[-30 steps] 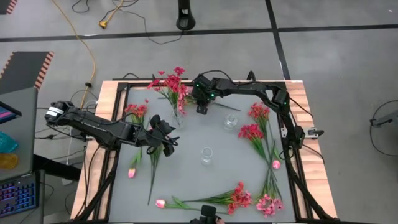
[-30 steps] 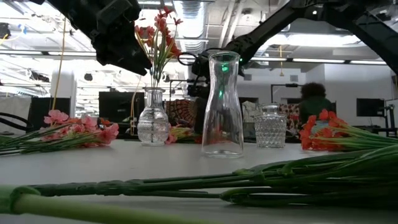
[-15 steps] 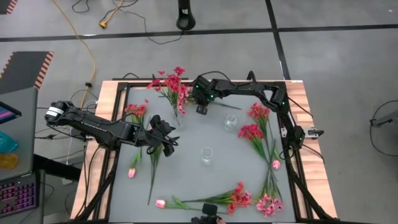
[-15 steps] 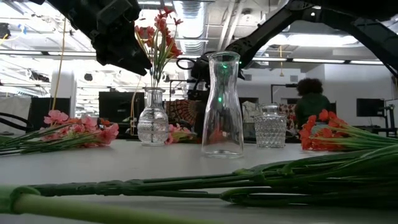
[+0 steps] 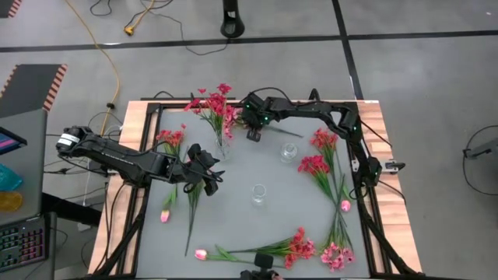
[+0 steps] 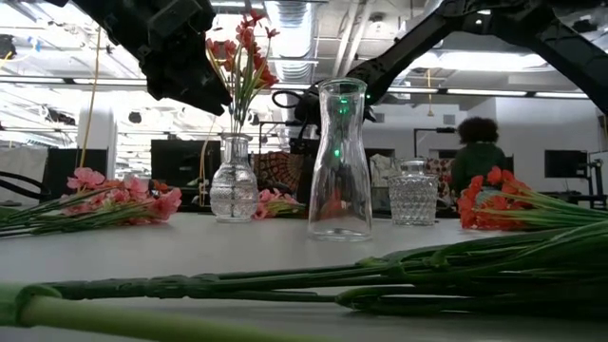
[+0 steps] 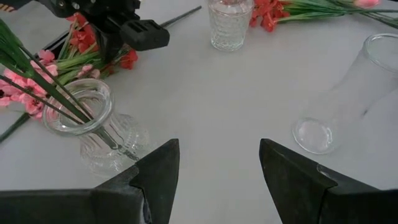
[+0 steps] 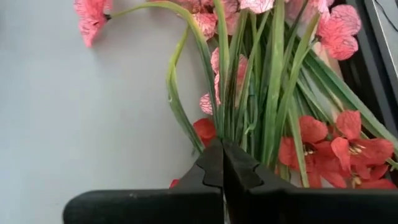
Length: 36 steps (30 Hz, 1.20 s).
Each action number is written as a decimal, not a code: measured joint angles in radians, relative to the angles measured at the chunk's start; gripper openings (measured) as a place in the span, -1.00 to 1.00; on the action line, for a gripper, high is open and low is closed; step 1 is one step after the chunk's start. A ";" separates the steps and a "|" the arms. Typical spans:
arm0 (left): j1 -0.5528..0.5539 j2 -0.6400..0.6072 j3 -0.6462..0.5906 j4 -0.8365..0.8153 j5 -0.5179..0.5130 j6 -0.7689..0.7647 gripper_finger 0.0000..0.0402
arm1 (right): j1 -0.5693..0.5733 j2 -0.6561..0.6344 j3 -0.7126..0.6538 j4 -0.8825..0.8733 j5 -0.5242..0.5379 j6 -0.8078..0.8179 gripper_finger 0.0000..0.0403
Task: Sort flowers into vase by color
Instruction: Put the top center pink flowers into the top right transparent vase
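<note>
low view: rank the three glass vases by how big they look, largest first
1. Tall clear carafe, though it stands nearest the camera.
2. Round vase with flowers.
3. Squat cut-glass jar; it stands farther back, so true ranking is unsure.

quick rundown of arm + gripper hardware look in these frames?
Both arms are matte black, jointed, with black cables looped along the links. The left arm has a silver-white cap at its base end. The right arm shows a small green light near its wrist. The fingers are flat, black, angular plates.

Grey floor with dark seam lines; yellow cable at 11 o'clock. Room beyond — ceiling strip lights, seated person at 3 o'clock.
</note>
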 joint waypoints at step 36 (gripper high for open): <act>0.000 0.000 0.000 0.001 -0.008 0.003 0.05 | -0.048 -0.672 0.041 -0.305 0.031 0.131 -0.92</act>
